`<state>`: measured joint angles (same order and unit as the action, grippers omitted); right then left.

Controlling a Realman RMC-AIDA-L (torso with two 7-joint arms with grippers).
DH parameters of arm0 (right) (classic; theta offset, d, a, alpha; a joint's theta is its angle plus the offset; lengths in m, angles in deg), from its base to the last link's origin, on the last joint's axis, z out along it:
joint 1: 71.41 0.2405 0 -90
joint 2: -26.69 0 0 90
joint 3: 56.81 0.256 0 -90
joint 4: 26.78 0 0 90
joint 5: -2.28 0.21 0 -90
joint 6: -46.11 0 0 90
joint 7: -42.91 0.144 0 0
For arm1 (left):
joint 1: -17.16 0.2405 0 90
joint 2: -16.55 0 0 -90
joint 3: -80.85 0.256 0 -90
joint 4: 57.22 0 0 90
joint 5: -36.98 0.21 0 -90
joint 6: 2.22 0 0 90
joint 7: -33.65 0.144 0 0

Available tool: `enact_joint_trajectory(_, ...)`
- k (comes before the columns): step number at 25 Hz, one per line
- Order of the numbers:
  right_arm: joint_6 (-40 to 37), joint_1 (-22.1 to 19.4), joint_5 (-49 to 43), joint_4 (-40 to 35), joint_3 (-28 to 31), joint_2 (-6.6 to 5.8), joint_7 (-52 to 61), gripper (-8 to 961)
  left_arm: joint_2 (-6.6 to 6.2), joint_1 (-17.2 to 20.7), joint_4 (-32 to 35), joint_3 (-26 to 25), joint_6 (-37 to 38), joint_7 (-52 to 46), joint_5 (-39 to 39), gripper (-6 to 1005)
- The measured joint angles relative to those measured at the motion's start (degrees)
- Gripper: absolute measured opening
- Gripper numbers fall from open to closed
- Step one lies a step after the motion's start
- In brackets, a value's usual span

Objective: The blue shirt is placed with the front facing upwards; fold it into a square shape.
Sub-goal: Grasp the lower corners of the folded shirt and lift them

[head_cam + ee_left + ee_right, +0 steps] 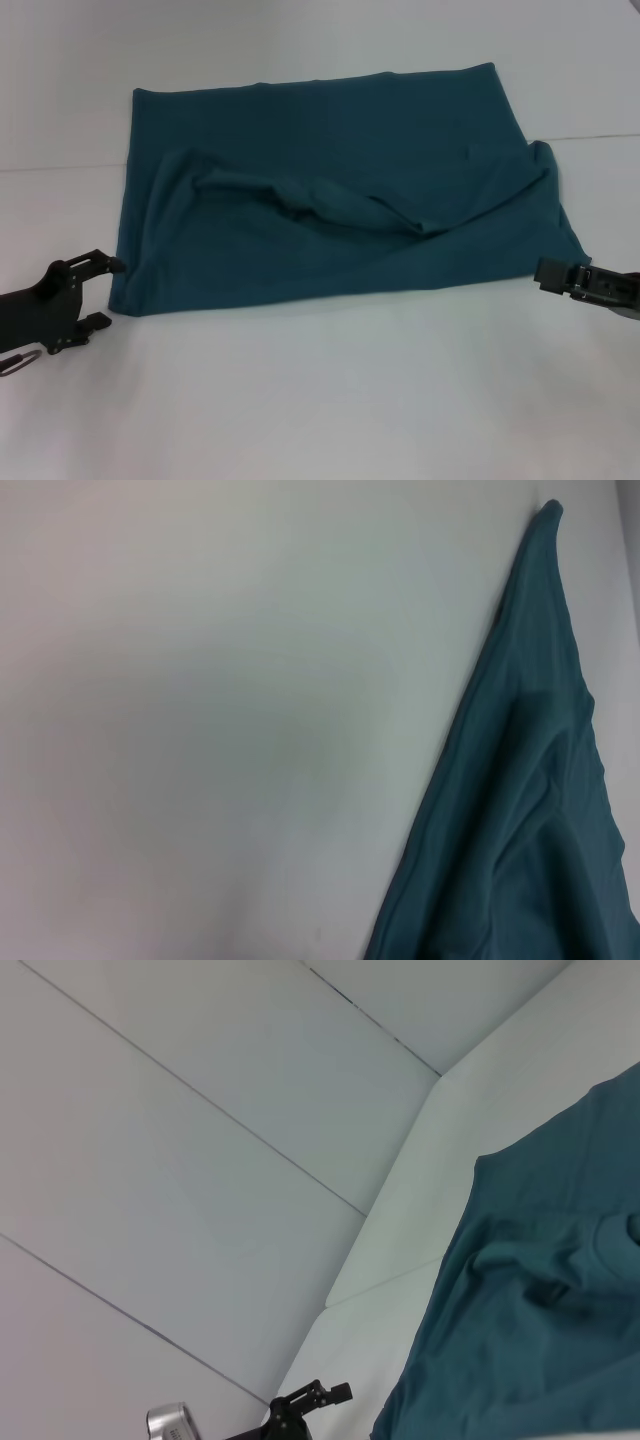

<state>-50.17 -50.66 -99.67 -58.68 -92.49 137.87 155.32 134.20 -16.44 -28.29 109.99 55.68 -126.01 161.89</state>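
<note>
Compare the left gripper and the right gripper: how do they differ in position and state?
The left gripper sits by the near left corner of the blue shirt, its fingers spread open; the right gripper sits by the near right edge, and its fingers cannot be made out. The left shows more of its body than the right. Both are black, over the white table, holding nothing.

The left gripper (pixel 102 292) is hovering low at the near left, fingers spread apart. The right gripper (pixel 545 274) is reaching in from the near right, holding nothing.
</note>
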Motion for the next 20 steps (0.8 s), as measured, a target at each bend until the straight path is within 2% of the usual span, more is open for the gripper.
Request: enact_joint_trajectory(20, -0.09, -0.27, 0.0, 0.0, -0.01, 0.0, -0.09, 927, 0.2, -2.71, -2.53, 0.37, -3.08, 0.43, 0.52, 838)
